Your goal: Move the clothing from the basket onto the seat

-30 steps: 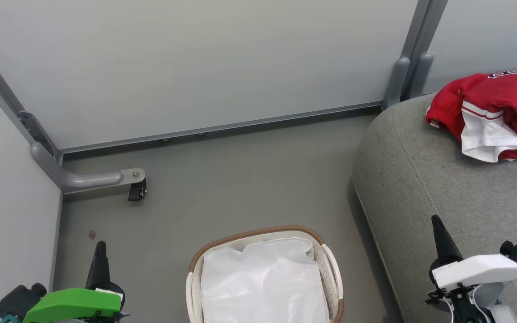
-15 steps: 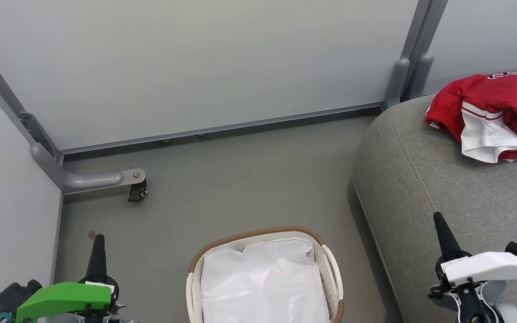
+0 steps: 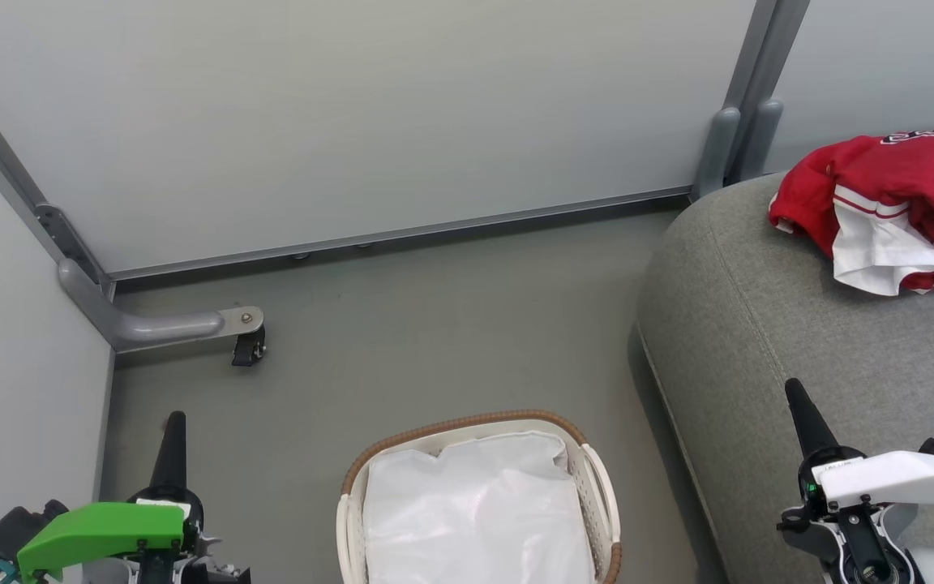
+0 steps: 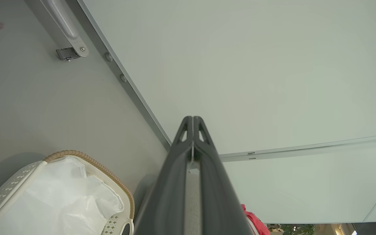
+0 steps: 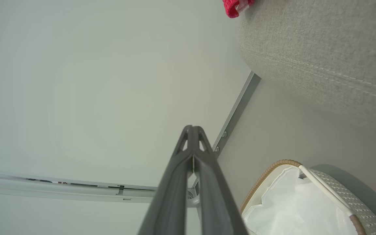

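Clothing (image 3: 889,174) comes last as you scan: left pincer (image 3: 173,422) pressed together, basket (image 3: 467,423) just to its right, right pincer (image 3: 794,391) together too against the seat (image 3: 759,324), red heap lying there, well ahead-right.

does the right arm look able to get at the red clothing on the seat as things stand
Probably yes: the right gripper, shut, appears over the seat, with only cushion between it and the clothing.
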You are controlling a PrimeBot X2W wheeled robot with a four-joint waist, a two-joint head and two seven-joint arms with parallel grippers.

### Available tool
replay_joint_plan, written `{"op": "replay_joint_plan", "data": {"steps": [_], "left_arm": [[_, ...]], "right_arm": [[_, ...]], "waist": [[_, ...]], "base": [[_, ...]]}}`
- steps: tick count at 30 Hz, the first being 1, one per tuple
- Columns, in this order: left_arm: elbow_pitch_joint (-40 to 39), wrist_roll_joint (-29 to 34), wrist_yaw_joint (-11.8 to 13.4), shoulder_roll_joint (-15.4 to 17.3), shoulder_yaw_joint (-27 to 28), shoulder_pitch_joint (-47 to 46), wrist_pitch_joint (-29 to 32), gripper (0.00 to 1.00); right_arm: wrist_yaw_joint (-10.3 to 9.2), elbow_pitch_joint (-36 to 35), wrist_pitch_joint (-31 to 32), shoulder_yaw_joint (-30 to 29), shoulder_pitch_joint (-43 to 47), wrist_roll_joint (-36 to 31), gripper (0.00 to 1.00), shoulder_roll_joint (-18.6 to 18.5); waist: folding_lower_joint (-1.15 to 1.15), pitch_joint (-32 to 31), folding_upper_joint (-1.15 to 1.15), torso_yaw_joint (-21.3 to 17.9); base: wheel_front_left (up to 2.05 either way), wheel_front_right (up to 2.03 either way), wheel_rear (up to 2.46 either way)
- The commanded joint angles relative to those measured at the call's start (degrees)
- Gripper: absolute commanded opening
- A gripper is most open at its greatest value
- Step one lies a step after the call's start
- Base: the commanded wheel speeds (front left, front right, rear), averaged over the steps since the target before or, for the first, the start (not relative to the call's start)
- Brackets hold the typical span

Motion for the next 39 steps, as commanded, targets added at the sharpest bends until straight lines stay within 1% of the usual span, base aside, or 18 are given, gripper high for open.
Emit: {"op": "replay_joint_plan", "data": {"steps": [1,39], "left_arm": [[-0.5,-1.36,-0.26,0.43,0.3,-1.44,0.31,0.0],[-1.41,-15.53,-0.37,0.52,1.92,-3.27,4.71,0.0]], "right_arm": [[-0.02,-0.6,0.42,-0.27,-0.85,1.53,0.0,-0.36],[-0.01,-1.33,4.82,-1.75,-1.12,18.1,0.0,-0.5]], "waist": [[0.0,-0.02,0.0,0.0],[0.0,-0.45,0.0,0.08]], "base": [[0.0,0.0,0.0],[0.0,0.0,0.0]]}}
